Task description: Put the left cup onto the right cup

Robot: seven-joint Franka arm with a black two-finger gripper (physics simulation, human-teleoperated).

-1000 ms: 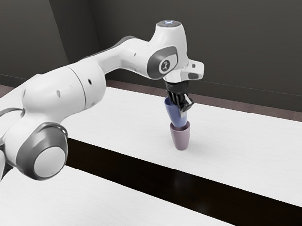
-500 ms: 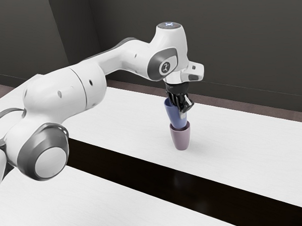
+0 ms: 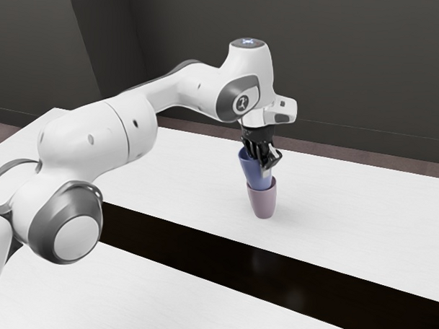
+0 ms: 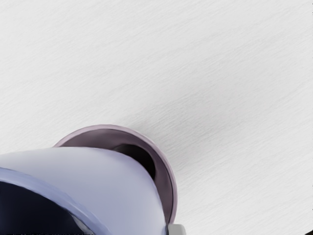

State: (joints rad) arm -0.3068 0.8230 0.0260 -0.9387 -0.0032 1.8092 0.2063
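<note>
Above the pink cup (image 3: 263,200), your hand (image 3: 267,158) points straight down and is clamped on the blue cup (image 3: 251,170). The black fingers (image 3: 262,150) pinch the blue cup's rim at the exterior view's right, roughly over the pink cup's middle.

The blue cup's lower part is inside the pink cup's mouth, and most of its body stands out above the pink rim. It leans a little, with its top tipped toward the exterior view's left of the pink cup. You cannot tell whether its base rests on the pink cup's inside.

From the wrist camera, the blue cup (image 4: 98,186) lies close under the hand and its pale wall runs down into the pink cup (image 4: 165,171). A dark crescent of the pink cup's inside is open beside it.

The pink cup stands upright on the white surface (image 3: 351,203), and bare surface (image 4: 195,73) lies all around it. The white arm (image 3: 96,140) reaches in from the exterior view's left of the pink cup. A dark band (image 3: 208,244) crosses in front of the pink cup, and a dark wall (image 3: 346,59) stands behind it.
</note>
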